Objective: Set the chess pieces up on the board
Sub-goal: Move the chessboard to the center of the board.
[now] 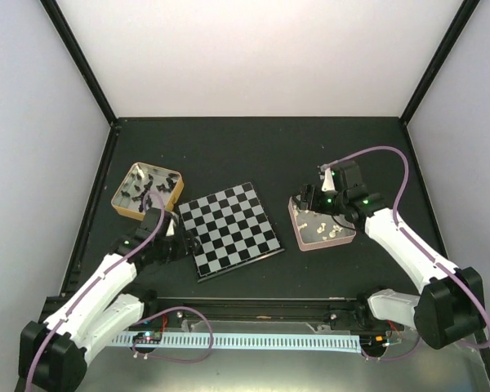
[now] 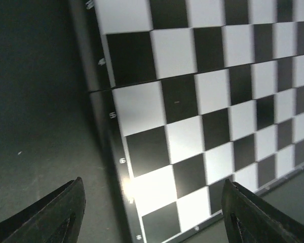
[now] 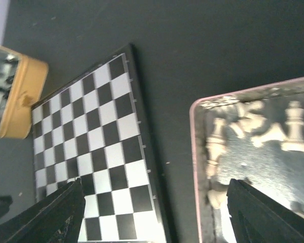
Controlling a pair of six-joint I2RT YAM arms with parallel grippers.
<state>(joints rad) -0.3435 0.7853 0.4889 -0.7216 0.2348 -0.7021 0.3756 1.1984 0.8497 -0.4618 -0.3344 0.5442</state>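
Note:
The board (image 1: pixel 231 229) lies flat in the middle of the table with no pieces on it. Cream-white chess pieces (image 1: pixel 327 227) lie loose in a pink tray (image 1: pixel 294 220) to its right. The black ones (image 1: pixel 143 188) sit in a gold-rimmed tin (image 1: pixel 122 208) at the back left. My left gripper (image 1: pixel 180 237) hangs open over the board's left edge. In the left wrist view the board (image 2: pixel 202 101) fills the gap between the fingers of the gripper (image 2: pixel 153 180), which holds nothing. My right gripper (image 1: pixel 310 198) is open above the tray's left rim (image 3: pixel 193 167), with white pieces (image 3: pixel 294 126) just right of it.
Dark table mat all round, walled by white panels at the back and sides. In the right wrist view the board (image 3: pixel 96 147) and the gold tin (image 3: pixel 28 86) lie to the left of the gripper (image 3: pixel 155 182). A cable rail (image 1: pixel 253 339) runs along the near edge.

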